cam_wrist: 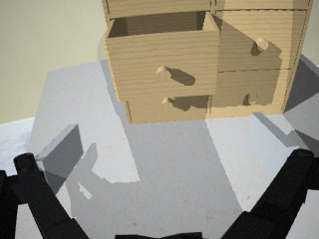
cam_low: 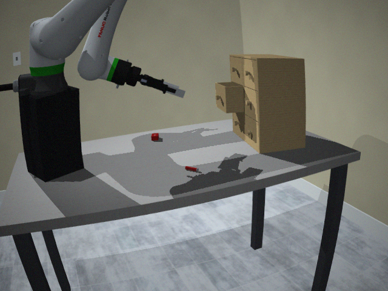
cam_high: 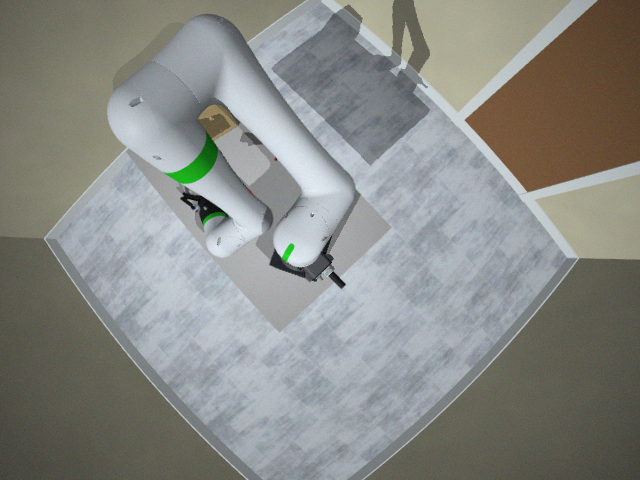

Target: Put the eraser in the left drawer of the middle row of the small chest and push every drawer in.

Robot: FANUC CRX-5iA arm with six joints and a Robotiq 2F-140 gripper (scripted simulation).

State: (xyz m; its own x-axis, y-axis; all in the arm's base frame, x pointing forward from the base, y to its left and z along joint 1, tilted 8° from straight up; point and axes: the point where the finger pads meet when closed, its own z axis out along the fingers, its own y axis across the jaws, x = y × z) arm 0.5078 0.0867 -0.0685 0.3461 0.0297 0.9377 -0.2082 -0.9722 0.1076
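Observation:
The small cardboard-brown chest (cam_low: pixel 275 103) (cam_high: pixel 217 119) stands at the table's right end. Its middle-row left drawer (cam_low: pixel 228 97) (cam_wrist: pixel 162 56) is pulled out partway; the part of its inside that I see is empty. The other drawers are in. The green eraser is in the open drawer; a small red block (cam_low: pixel 154 136) lies on the table, far left of the chest and well below my gripper. My gripper (cam_low: pixel 179 92) (cam_wrist: pixel 163 133) (cam_high: pixel 190 201) is open and empty. It hangs in the air left of the chest, at about the height of the open drawer, and faces the drawer fronts. The eraser is not in the wrist view.
A small red pen-like thing (cam_low: pixel 191 169) lies near the table's front edge. The robot's black base (cam_low: pixel 50 131) stands at the table's (cam_low: pixel 103 200) left end. The chest sits near the table's right edge.

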